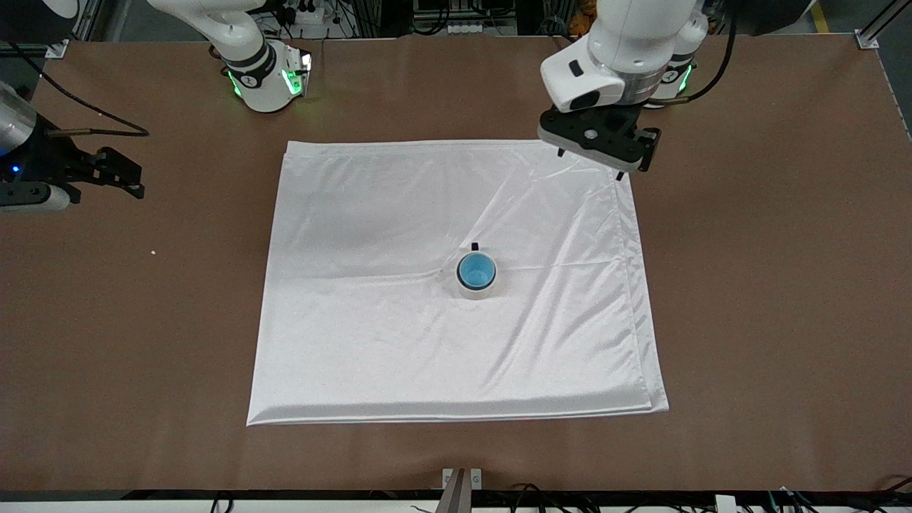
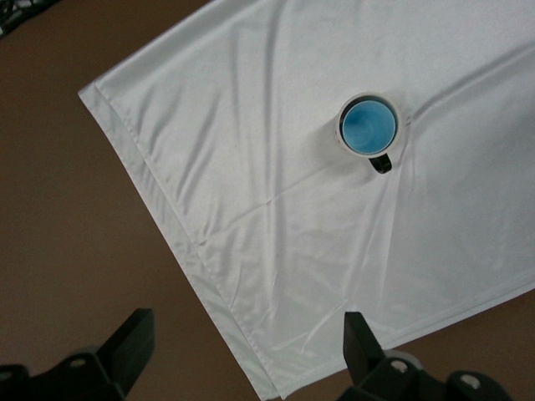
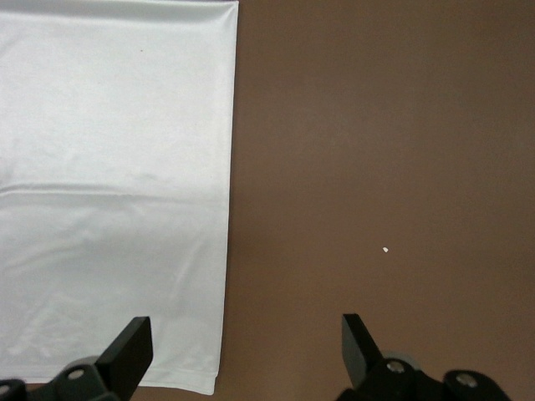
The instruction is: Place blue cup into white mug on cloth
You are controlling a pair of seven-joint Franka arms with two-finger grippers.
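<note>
The blue cup sits upright inside the white mug, which stands on the cloth a little toward the left arm's end of its middle. The mug's black handle points toward the robots. My left gripper is open and empty, up over the cloth's corner nearest the left arm's base. Its wrist view shows the cup in the mug on the cloth, away from the open gripper. My right gripper is open and empty over bare table at the right arm's end.
The brown table surrounds the cloth. A tiny white speck lies on the table toward the right arm's end; it also shows in the right wrist view, beside the cloth's edge. Cables run along the table's near edge.
</note>
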